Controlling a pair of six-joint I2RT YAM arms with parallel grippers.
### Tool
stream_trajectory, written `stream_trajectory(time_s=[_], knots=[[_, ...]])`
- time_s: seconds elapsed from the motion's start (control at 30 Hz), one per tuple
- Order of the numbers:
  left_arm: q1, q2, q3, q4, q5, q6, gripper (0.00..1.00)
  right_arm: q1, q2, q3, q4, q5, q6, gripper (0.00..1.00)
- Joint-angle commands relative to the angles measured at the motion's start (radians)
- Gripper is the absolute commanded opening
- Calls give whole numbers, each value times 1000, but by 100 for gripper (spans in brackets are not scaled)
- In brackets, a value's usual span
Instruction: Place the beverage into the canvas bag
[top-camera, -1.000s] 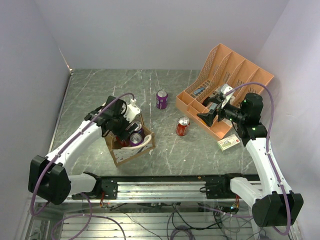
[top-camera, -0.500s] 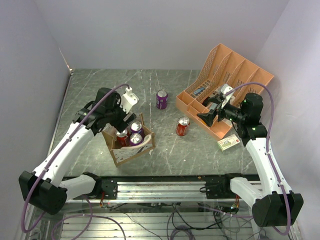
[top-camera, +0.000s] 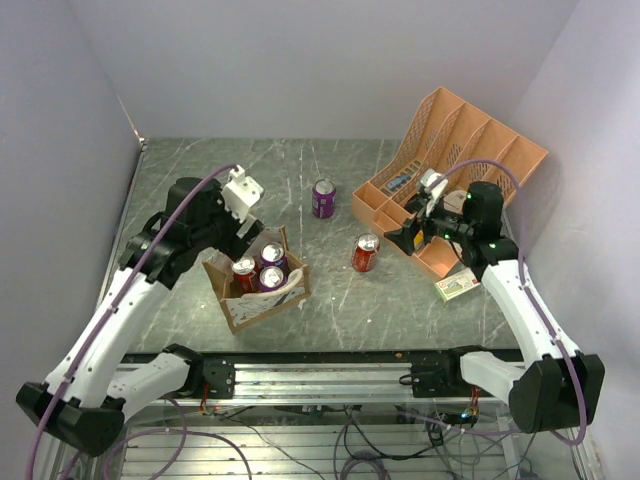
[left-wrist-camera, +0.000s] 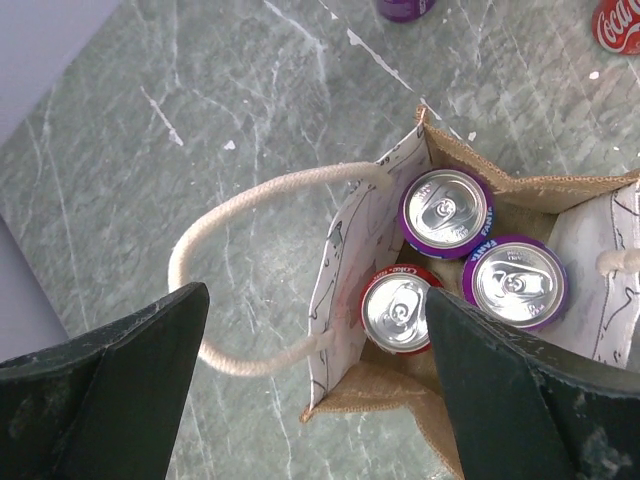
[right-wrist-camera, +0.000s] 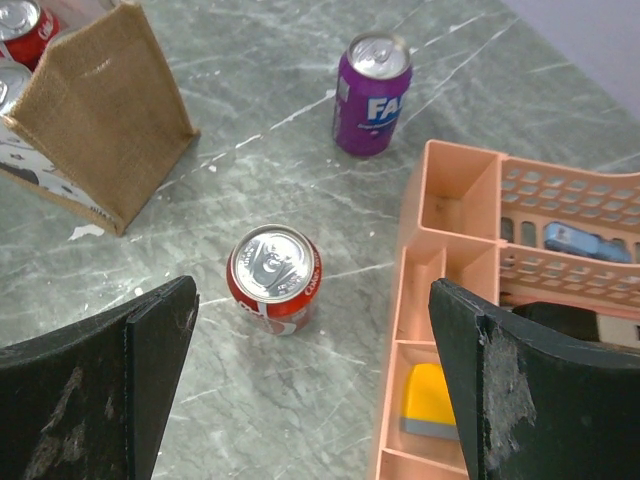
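Three cans (left-wrist-camera: 445, 212) in canvas bag (top-camera: 262, 310), two loose cans to its right, organizer (top-camera: 450, 140) beyond

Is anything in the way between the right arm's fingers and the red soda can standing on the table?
Nothing visible. The right arm's fingers are open and point at the red aluminium soda can, with only bare grey marble table between them. The orange plastic file organizer stands off to one side.

On the loose purple can (right-wrist-camera: 372, 95) we read the white letters "FA", with the rest turned away from us. Inside the canvas bag (left-wrist-camera: 340, 260), the bagged red can (left-wrist-camera: 400, 310) shows "Coke" along its shoulder. Other print we cannot make out.
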Motion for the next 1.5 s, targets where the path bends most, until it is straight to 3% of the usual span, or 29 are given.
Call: stream_trajectory(time_s=[0.0,0.43,0.73,1.0,1.13,1.3,1.47], knots=[[15,-84,-22,-1,-42,-8,100,70,48,8,-15,88,-49,100],[41,-148,-46,-91,-192,-78,100,265,243,13,-12,289,-106,100],[162,-84,-7,-103,-140,-145,100,306,308,22,1,391,-100,100],[175,-14,0,-110,-147,-157,99,330,368,45,-16,358,-103,97],[176,57,29,-126,-130,-159,100,345,398,60,-27,341,-104,90],[178,150,67,-118,-141,-128,99,355,410,69,-31,335,-102,71],[178,228,99,-91,-65,-74,84,355,398,67,-32,335,-107,51]])
